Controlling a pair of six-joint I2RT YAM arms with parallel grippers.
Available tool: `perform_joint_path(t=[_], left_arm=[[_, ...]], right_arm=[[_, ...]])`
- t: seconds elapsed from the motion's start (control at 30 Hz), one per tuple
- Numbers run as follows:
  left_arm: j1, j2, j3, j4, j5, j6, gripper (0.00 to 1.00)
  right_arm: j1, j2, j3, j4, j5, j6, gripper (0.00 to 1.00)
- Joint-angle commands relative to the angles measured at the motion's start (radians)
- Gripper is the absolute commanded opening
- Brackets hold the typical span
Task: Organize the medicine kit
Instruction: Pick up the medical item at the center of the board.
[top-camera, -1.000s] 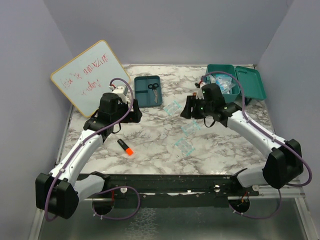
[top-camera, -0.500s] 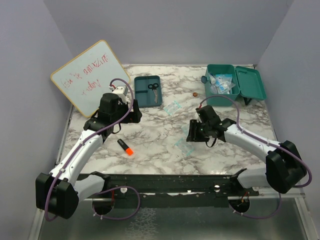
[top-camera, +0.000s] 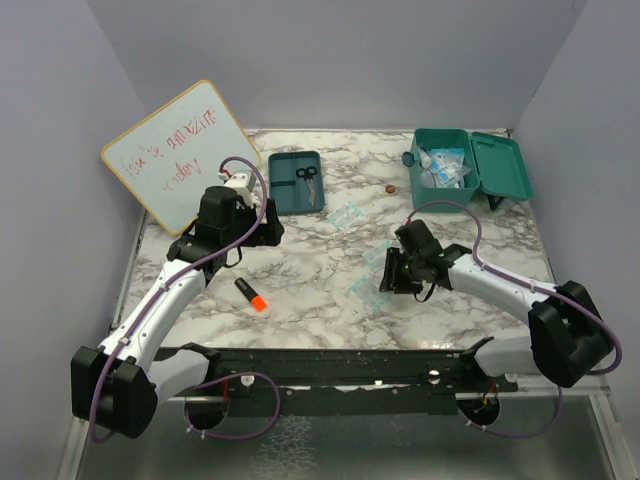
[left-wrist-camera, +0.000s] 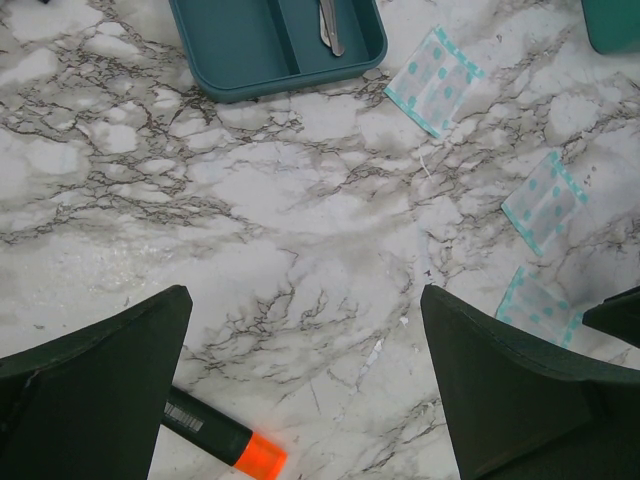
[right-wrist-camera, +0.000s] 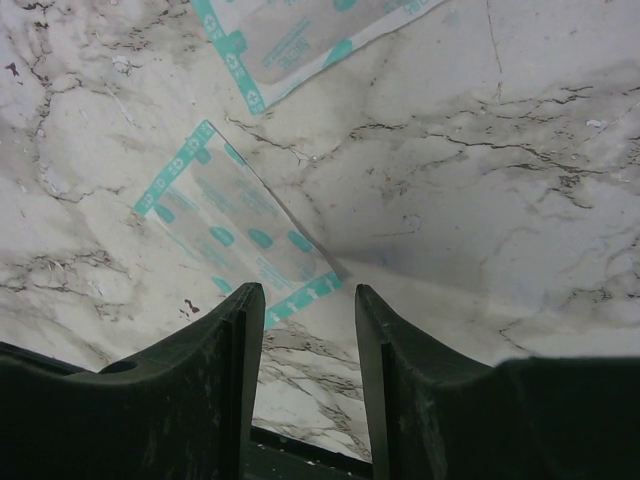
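Medicine kit (top-camera: 447, 201) sat at the far right corner of the table (top-camera: 320, 325), lid swung open to the right. Inside: a loose pile of clear and white packets, contents not readable. A small blue round item (top-camera: 410, 158) touched its left wall; a small brown disc (top-camera: 381, 187) lay just left of that.

Flat divided tray (top-camera: 285, 195) was far centre-left, with scissors (top-camera: 309, 180) in its right compartment and nothing visible in the left one.

Three teal-dotted sachets were loose on the marble: one (top-camera: 348, 214) near the tray, one (top-camera: 381, 255) mid-table, one (top-camera: 368, 290) nearest the arms.

Right gripper (top-camera: 390, 275) was low over the table, pitched down and pointed left, fingers a narrow gap apart with nothing between them. On the right wrist camera its left finger (right-wrist-camera: 215, 370) overlapped the corner of the nearest sachet; contact can't be confirmed.

Left gripper (top-camera: 268, 225) was raised mid-left, jaws wide apart and empty, angled down over the marble, with the tray, sachets and marker in view.

An orange-capped marker (top-camera: 250, 295) lay just beside the left forearm. A whiteboard (top-camera: 180, 155) leaned at the far left corner. Open marble ran between the two arms; the kit was tight to the back and right edges.
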Motion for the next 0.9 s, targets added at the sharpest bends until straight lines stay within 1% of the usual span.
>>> perform_joint_path(t=[0.0,0.3,0.57,0.73,0.87], left_arm=[[-0.003,-0.019,-0.011,-0.004,0.012,0.006,0.98],[-0.003,-0.015,-0.008,-0.002,0.022,0.005,0.98],[-0.003,-0.013,-0.011,-0.001,0.022,0.004,0.98],[-0.003,-0.01,-0.013,0.001,0.026,0.002,0.98],[-0.003,-0.006,-0.012,0.004,0.034,0.0,0.98]], right_arm=[[0.005,-0.001,-0.033,0.046,0.022,0.049,0.46],[0.004,0.032,-0.075,0.094,0.008,0.05,0.43],[0.005,0.043,-0.102,0.159,-0.034,0.028,0.38],[0.005,0.049,-0.098,0.143,-0.029,0.022,0.32],[0.005,0.049,-0.116,0.173,-0.059,0.031,0.29]])
